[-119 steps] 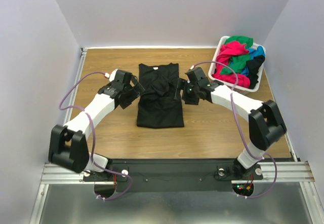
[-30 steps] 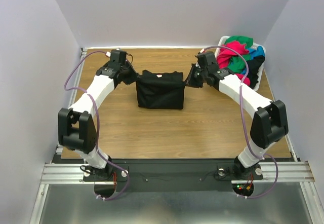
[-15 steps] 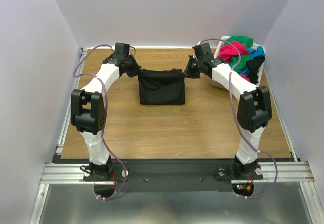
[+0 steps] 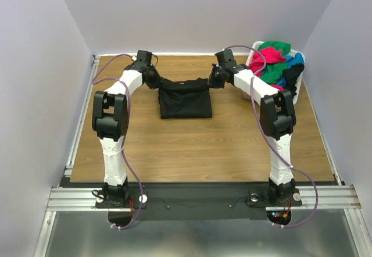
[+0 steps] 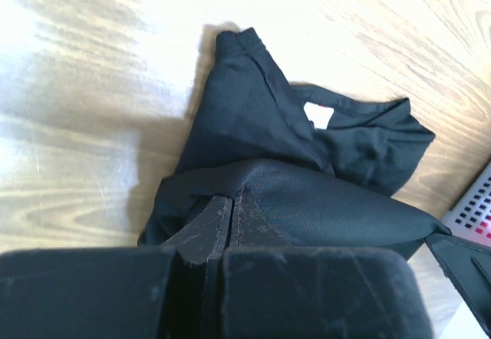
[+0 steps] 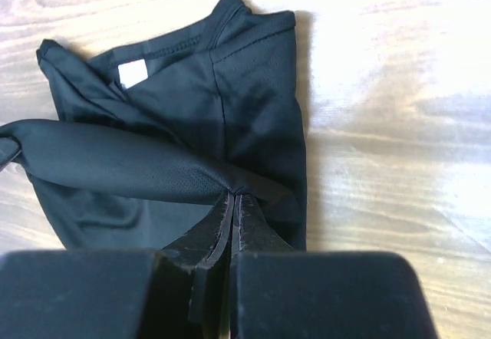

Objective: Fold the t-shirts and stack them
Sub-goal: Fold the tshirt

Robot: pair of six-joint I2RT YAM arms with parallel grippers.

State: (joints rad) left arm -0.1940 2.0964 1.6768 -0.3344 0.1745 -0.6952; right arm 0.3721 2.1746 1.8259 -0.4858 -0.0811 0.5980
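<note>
A black t-shirt [image 4: 186,98] lies folded at the back middle of the wooden table, its lifted hem stretched between both grippers. My left gripper [image 4: 158,81] is shut on the hem's left corner, and my right gripper [image 4: 211,80] is shut on its right corner. In the left wrist view the left gripper [image 5: 232,193] pinches a taut fold of the black t-shirt [image 5: 253,116]; the white neck label [image 5: 318,114] shows above. The right wrist view has the right gripper [image 6: 235,195] pinching the black t-shirt [image 6: 192,101] below its label [image 6: 133,73].
A white slatted basket [image 4: 251,91] at the back right holds pink-red, green, blue and black t-shirts [image 4: 272,63]. The back wall runs close behind both grippers. The basket's corner [image 5: 476,212] shows in the left wrist view.
Both grippers carried the shirt's lower hem away from the arm bases toward the collar, folding it in half, and have moved further toward the back wall over the last second.
</note>
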